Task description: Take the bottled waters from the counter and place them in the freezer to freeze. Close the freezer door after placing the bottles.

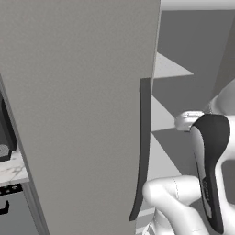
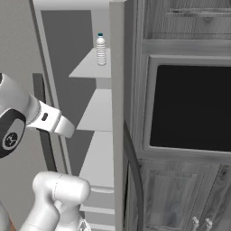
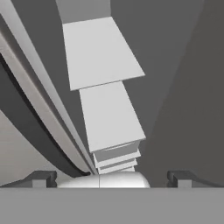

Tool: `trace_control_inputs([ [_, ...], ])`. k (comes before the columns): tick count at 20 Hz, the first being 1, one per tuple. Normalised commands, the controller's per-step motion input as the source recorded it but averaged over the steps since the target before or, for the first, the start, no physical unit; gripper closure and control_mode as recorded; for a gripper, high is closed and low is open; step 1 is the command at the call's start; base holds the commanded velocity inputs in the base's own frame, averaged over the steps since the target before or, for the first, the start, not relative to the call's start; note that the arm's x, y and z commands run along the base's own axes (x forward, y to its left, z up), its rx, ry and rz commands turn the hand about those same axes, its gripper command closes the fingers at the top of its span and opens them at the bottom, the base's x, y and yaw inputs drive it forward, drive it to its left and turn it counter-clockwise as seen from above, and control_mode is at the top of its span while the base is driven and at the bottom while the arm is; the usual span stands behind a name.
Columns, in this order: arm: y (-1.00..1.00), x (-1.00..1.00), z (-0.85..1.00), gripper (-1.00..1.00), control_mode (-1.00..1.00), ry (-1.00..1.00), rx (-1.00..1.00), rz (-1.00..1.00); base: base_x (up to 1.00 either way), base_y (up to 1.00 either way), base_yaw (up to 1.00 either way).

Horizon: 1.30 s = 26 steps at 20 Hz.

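Inside the open freezer (image 2: pixel 92 117), one bottled water (image 2: pixel 101 49) stands upright on an upper shelf (image 2: pixel 88 67), its long axis vertical and its dark teal cap pointing up. It sits near the shelf's right rear, close to the freezer's right wall, well above and beyond the gripper (image 3: pixel 111 178). No second bottle can be made out.

The gripper's two dark fingertips (image 3: pixel 41 178) stand spread wide apart with nothing between them. In the hand view they face into the compartment, where a stack of pale shelves (image 3: pixel 103 52) runs away ahead of the jaws; those visible there are bare. The dim freezer wall fills the space to the right of the jaws, leaving open room on that side, while to their left the door's edge and a dark curved strip (image 3: pixel 26 118) run close by.

The freezer door (image 1: pixel 78 114) stands swung open, edge-on at the right; the neighbouring closed door is a tall plain grey panel with its long dark bar handle (image 1: pixel 143 147) running vertically, just beside the white arm (image 1: pixel 206 174). Its free edge borders the gap through which the arm reaches. A sliver of marble counter (image 1: pixel 11 167) shows past the door's far side. To the freezer's right stands a black-windowed wall oven (image 2: pixel 189 108) in grey cabinetry.
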Motion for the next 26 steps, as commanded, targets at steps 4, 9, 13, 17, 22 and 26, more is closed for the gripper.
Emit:
trace_control_inputs([
  [4, 0.08, 0.0, -0.29, -1.0, -1.0, 0.19, 0.0, 0.03, 0.0, 0.0, 0.0],
  [9, 0.14, 0.0, -0.29, -1.0, -1.0, 0.06, 0.0, 0.0, 0.0, 0.0, 0.0],
  [13, 0.06, 0.0, -0.34, -1.0, -1.0, 0.0, 0.0, 0.0, 0.0, 0.0, 0.0],
  [17, 0.0, 0.0, -0.37, -1.0, -1.0, 0.0, 0.0, 0.0, 0.0, 0.0, 0.0],
  [22, 0.0, 0.0, -0.38, -1.0, -1.0, 0.0, 0.0, 0.0, 0.0, 0.0, 0.0],
  [26, 0.0, 0.01, -0.04, -1.0, -1.0, -0.01, 0.0, -0.01, 0.0, 0.0, 0.0],
])
